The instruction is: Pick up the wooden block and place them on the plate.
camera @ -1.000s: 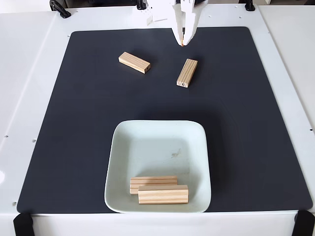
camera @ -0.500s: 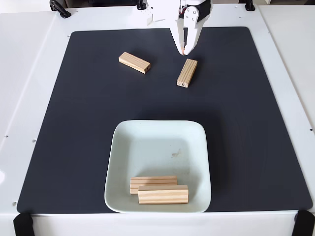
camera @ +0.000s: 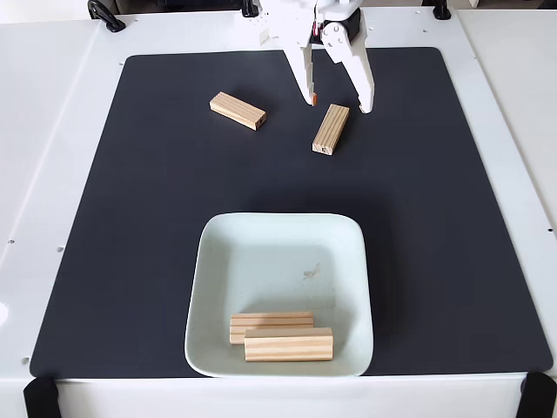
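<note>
Fixed view, looking down on a white table (camera: 52, 131) covered by a large black mat (camera: 157, 226).

The white two-finger gripper (camera: 338, 104) reaches in from the top edge, jaws spread wide and holding nothing. One fingertip sits left of the far end of a pale light-brown wooden block (camera: 331, 129), the other just right of it, so the tips straddle that end. Neither tip touches the wood.

That block lies on the mat, nearly upright in the picture with a slight tilt, grain running lengthwise. A second pale wooden block (camera: 237, 111) lies on the mat to its left, well apart from it, angled across the mat from upper left to lower right.

The square, round-cornered plate of pale mint-white glaze (camera: 278, 252) sits on the mat near the bottom edge, well apart from both loose blocks. Two more pale wooden blocks rest inside it at the near side: one (camera: 271, 320) lying crosswise, the other (camera: 289, 345) in front of it, parallel, shifted a little right, partly covering it. A small mark shows on the plate's glaze near the middle.

Black clamps (camera: 39, 396) grip the table's near corners.
</note>
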`<state>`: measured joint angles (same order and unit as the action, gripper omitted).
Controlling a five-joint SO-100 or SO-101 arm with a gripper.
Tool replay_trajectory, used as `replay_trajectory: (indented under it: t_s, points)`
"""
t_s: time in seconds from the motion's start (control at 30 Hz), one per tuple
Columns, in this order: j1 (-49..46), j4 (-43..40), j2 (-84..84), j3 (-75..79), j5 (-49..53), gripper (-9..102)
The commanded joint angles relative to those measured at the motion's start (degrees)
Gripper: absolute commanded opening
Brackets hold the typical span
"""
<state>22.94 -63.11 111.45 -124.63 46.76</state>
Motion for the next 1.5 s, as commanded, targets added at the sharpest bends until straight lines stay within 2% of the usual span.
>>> replay_trajectory:
  t_s: [0.0, 0.3, 0.53, 1.47]
  points:
    - [-0.44, 0.79, 0.18, -1.05, 2.99, 40]
    - [-0.35, 1.05, -1.05, -1.93, 4.31, 40]
    - [-0.62, 7.73, -6.77, -0.88, 4.39, 40]
    - [1.32, 7.82, -8.26, -0.88, 4.22, 40]
